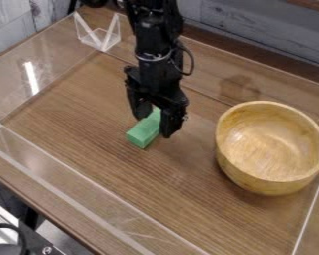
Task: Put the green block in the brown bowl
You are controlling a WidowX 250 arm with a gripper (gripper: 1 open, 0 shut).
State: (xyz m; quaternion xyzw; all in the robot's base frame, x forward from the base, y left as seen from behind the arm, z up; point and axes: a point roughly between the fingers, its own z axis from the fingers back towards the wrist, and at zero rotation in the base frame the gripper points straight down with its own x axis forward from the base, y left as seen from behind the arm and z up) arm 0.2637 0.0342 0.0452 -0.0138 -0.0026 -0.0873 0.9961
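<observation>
Nearest to us, a clear plastic rim [69, 184] edges the brown wood-grain desk [83, 110]. Just beyond it, left of centre, the small bright green rectangular block [144, 130] lies flat on the desk. Its long axis runs diagonally, from the near left end toward the far right, and the far end is hidden behind the robot's fingers.

We judge the block to be light, stiff and matte, likely wood or plastic, so it should neither crush nor slip easily. The best hold looks to be across its narrow width, near the middle of its length, so that it stays level when lifted.

To the right, well apart from the block, sits the round light-brown wooden bowl [270, 145], thick-walled and with nothing in it.

Above the block, the black end effector [155, 113] points straight down with its fingers spread wide, one on each side of the block's far half. We cannot tell whether either finger touches it; nothing is pinched yet.

Farthest away, a small clear plastic stand [96, 30] rests near the desk's back edge.
</observation>
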